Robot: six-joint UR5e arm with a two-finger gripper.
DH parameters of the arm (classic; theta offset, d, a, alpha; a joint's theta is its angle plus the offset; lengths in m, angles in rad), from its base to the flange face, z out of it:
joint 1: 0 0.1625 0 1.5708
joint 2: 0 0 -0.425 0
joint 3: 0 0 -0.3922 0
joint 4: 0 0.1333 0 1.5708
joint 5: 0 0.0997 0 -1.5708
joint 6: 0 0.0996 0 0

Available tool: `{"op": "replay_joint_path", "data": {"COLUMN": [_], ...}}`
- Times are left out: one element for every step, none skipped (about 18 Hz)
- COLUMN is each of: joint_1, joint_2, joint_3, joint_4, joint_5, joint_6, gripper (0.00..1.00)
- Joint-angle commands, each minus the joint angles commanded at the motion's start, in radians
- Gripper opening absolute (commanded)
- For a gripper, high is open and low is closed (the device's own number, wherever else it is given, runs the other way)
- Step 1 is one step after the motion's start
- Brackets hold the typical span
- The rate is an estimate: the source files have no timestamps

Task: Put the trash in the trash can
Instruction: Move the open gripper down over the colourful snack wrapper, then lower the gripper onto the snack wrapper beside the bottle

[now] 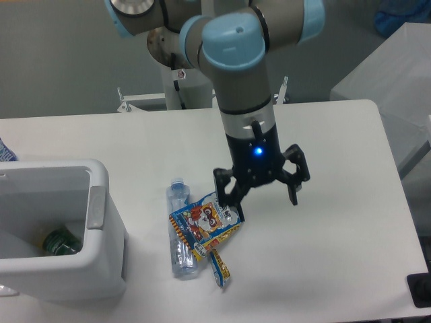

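Note:
A crumpled blue, yellow and red snack wrapper with a cartoon print lies on the white table, partly on top of a clear crushed plastic bottle with a blue cap. My gripper hangs open just right of and above the wrapper, one finger over the wrapper's upper right corner, nothing between the fingers. The white trash can stands at the left edge, its grey handle plate facing the trash.
A green object lies inside the trash can. The arm's base column stands behind the table's far edge. A grey-white box is at the right, and a small black thing sits at the table's right front corner.

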Motion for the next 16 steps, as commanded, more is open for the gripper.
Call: {"op": "replay_joint_path", "data": {"joint_1": [0.000,0.000,-0.002,-0.002,-0.002,-0.003,-0.003,-0.003,-0.003,-0.003,-0.002,-0.002,0.000,0.000,0.000,0.003], "joint_2": [-0.012,-0.022,-0.032,-0.037,-0.038,-0.042,-0.046,-0.048,-0.049,-0.051,-0.051,-0.051,-0.051,-0.051,-0.049,-0.049], "joint_3": [0.002,0.003,-0.001,-0.009,-0.012,-0.017,-0.021,-0.035,-0.047,-0.063,-0.073,-0.081,-0.093,-0.110,-0.133,-0.162], "joint_4": [0.000,-0.002,-0.003,-0.003,0.000,0.000,-0.002,-0.002,-0.002,-0.002,-0.002,-0.003,-0.002,-0.002,-0.002,-0.002], "joint_5": [0.003,0.008,0.009,0.008,0.006,0.006,0.006,0.006,0.006,0.006,0.006,0.006,0.008,0.008,0.009,0.015], "joint_6": [0.000,0.000,-0.003,0.004,0.024,0.069,0.127,0.185,0.246,0.314,0.387,0.449,0.503,0.562,0.639,0.719], "gripper": [1.00,1.00,1.00,1.00,1.00,1.00,1.00,1.00,1.00,1.00,1.00,1.00,1.00,1.00,1.00,1.00]}}
